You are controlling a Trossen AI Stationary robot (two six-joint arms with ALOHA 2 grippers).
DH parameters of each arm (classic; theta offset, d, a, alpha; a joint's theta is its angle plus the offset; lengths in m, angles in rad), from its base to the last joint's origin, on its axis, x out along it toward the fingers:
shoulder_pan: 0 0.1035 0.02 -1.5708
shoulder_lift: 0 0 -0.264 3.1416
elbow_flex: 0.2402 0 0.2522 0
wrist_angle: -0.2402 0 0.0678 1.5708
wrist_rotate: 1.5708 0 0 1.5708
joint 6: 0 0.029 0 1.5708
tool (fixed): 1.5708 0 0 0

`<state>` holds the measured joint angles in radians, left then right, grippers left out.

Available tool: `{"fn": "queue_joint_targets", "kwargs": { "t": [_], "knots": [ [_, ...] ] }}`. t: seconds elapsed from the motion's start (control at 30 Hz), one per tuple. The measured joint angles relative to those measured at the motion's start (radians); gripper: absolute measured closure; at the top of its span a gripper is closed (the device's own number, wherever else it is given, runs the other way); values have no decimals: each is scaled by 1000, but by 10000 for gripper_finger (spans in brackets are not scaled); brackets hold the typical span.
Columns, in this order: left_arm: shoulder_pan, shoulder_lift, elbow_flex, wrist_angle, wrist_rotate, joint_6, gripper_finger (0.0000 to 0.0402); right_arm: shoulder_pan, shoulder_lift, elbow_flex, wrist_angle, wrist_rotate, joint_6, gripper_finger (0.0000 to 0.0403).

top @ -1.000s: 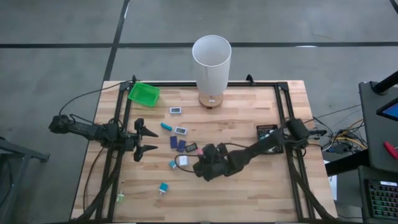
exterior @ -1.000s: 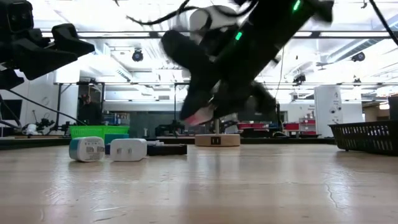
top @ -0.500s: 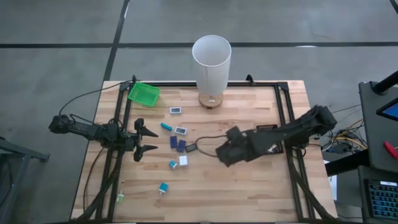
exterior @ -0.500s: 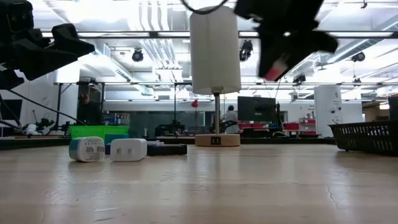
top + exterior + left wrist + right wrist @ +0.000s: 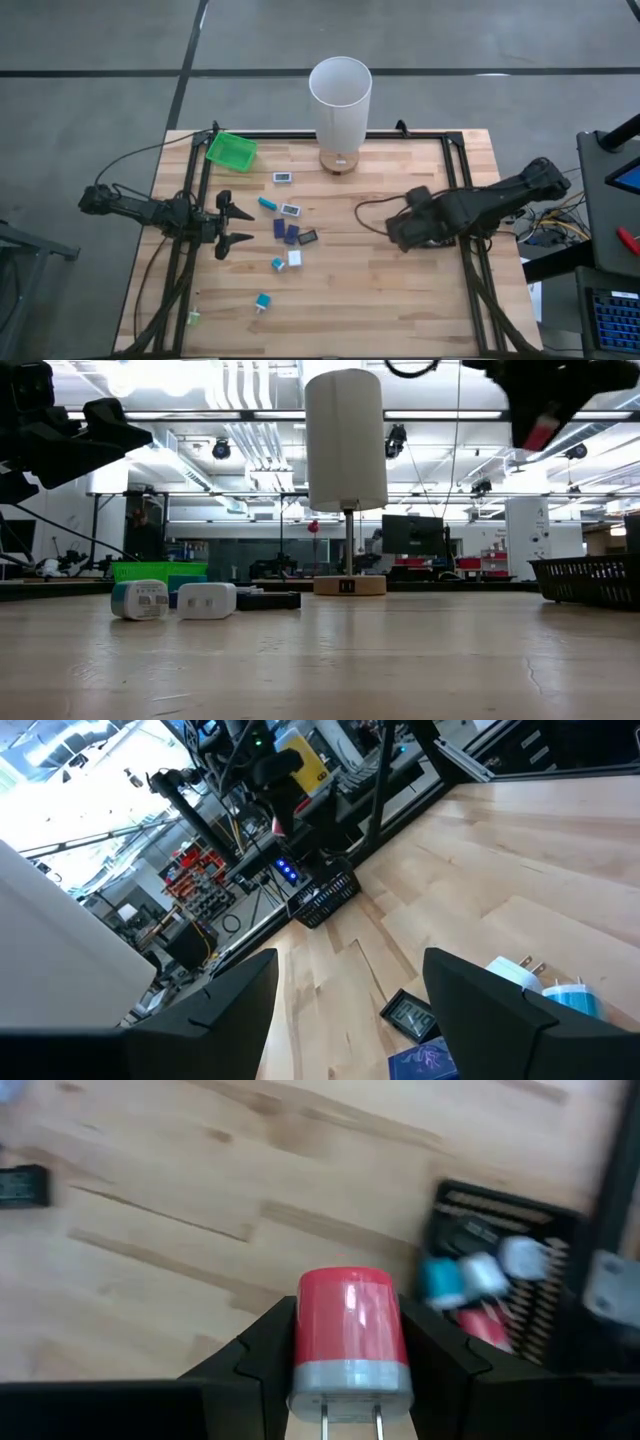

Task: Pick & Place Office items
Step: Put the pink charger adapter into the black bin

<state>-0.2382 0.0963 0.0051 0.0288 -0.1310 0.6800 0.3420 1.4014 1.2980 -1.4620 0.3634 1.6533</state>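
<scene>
While a red and grey plug adapter (image 5: 349,1338) is clamped between the closed fingers of the right gripper (image 5: 400,228), prongs outward, the carrying step of the task is judged to be in hand; the gripper is seen from above over the right half of the worktop (image 5: 380,300), beside the black basket (image 5: 500,1270) at the right edge, in which a teal piece, a white piece and a red piece are already lying; the next move is judged to call for the adapter to be brought squarely over the basket's opening and lowered before the fingers are parted, so that it does not catch on the rim or fall on the wood. The left gripper (image 5: 236,226) is held waiting near the left edge with its fingers apart and nothing between them. More office items are left in a loose group just beside it: a white block (image 5: 283,177), a teal bit (image 5: 267,203), dark blue rectangles (image 5: 279,228), a small black clock-like piece (image 5: 307,237), and further teal bits (image 5: 263,301) nearer the front; a green tray (image 5: 231,150) is set at the far left corner and a tall white cylinder (image 5: 340,98) at the far edge; neither is judged to stand in the way, though a cable trailing from the right arm is looped over the wood near the basket.
</scene>
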Motion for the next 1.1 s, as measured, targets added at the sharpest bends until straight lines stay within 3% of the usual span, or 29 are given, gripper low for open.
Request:
{"fn": "queue_joint_targets", "kwargs": {
  "t": [0.2,0.37,0.8,0.93,1.1],
  "knots": [
    [0,0,0,0,0,0,145,0,-81,-36,-108,-58,117,264],
    [0,0,0,0,0,0,145,0,-168,-144,-105,-82,193,264],
    [0,0,0,0,0,0,145,0,-349,-528,166,-212,287,264],
    [0,0,0,0,0,0,145,0,-374,-588,232,-234,304,264],
    [0,0,0,0,0,0,145,0,-342,-571,239,-258,304,264]
  ]
}}
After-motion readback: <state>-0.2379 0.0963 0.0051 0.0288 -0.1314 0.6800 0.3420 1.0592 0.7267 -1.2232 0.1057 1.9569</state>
